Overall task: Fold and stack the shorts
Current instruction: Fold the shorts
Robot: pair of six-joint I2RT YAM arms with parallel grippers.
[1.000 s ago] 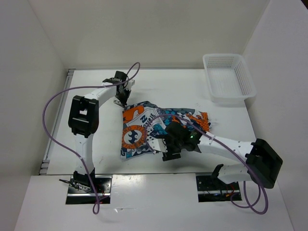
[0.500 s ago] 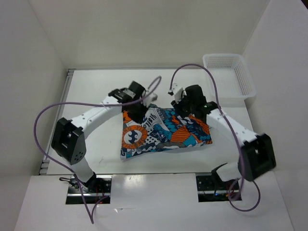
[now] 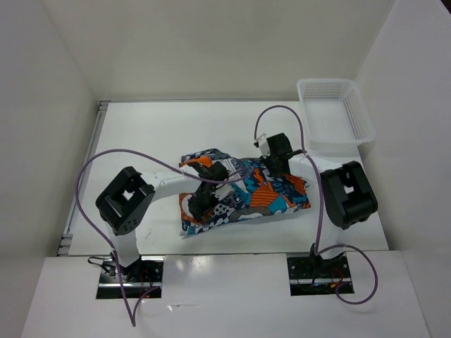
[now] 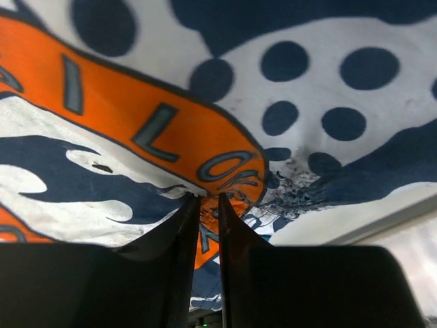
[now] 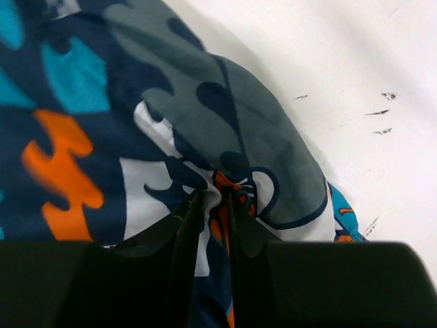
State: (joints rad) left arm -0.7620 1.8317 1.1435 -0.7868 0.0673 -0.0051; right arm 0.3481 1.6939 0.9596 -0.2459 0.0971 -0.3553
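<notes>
The printed shorts (image 3: 246, 193) lie crumpled in the middle of the table, blue, orange, white and grey. My left gripper (image 3: 204, 199) sits low on their left half, shut on a fold of the orange and blue fabric (image 4: 225, 164); cloth fills the narrow gap between its fingers (image 4: 179, 239). My right gripper (image 3: 275, 169) is at the upper right edge of the shorts, shut on a pinched ridge of cloth (image 5: 225, 184) next to a grey patch (image 5: 225, 116). Both wrist views show fabric and some bare table.
A white mesh basket (image 3: 335, 116) stands at the back right corner. Purple cables (image 3: 278, 113) loop over both arms. The right arm's elbow (image 3: 349, 193) sits just right of the shorts. Bare white table (image 5: 341, 82) shows beyond the cloth's edge.
Both arms came down onto the shorts and pinched them: the left moved from the top left edge to the left half, the right narrowed on the upper right edge. The cloth has bunched up.
</notes>
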